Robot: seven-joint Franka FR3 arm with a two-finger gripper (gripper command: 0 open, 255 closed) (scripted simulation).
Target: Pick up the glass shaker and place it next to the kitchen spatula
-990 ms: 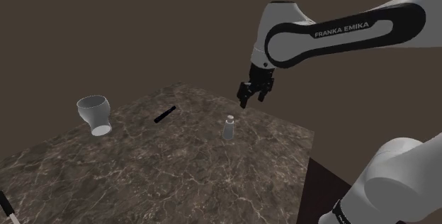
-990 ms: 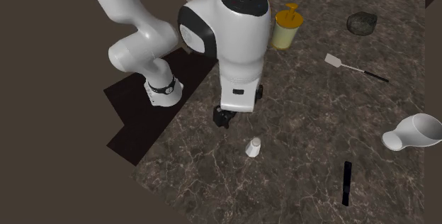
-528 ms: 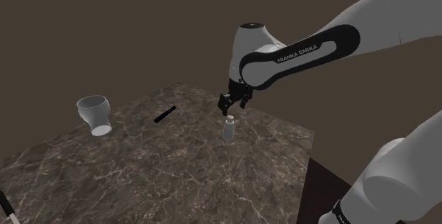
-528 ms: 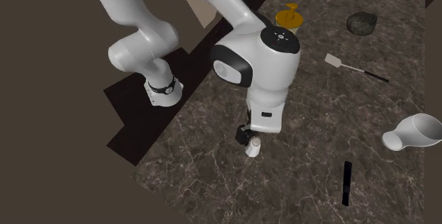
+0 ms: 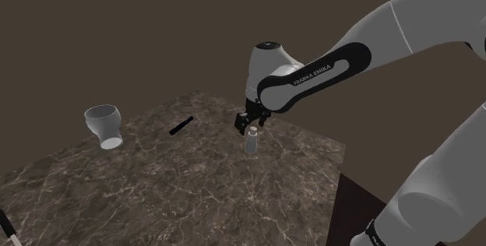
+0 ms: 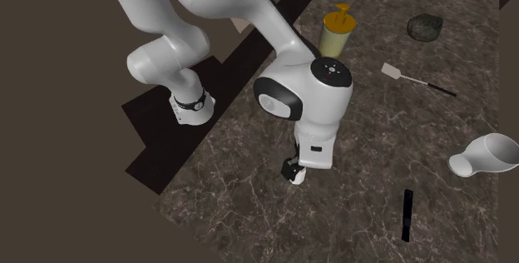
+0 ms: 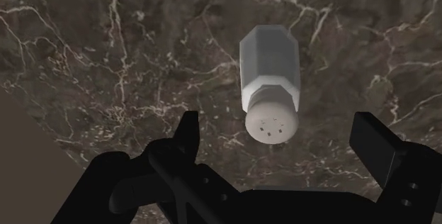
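Dark marble counter (image 5: 156, 190); shaker (image 5: 251, 143) stands upright on it, well apart from the spatula (image 6: 407, 76); gripper (image 5: 249, 121) has descended onto its cap, 2 fingers spread, untouching; closure judged next.

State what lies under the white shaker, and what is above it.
Under the shaker lies the dark marble countertop; the patch it stands on is hidden. Above, the open gripper hovers, not touching it.

Matt pale shaker (image 7: 270, 74) on veined marble countertop (image 7: 127, 52).
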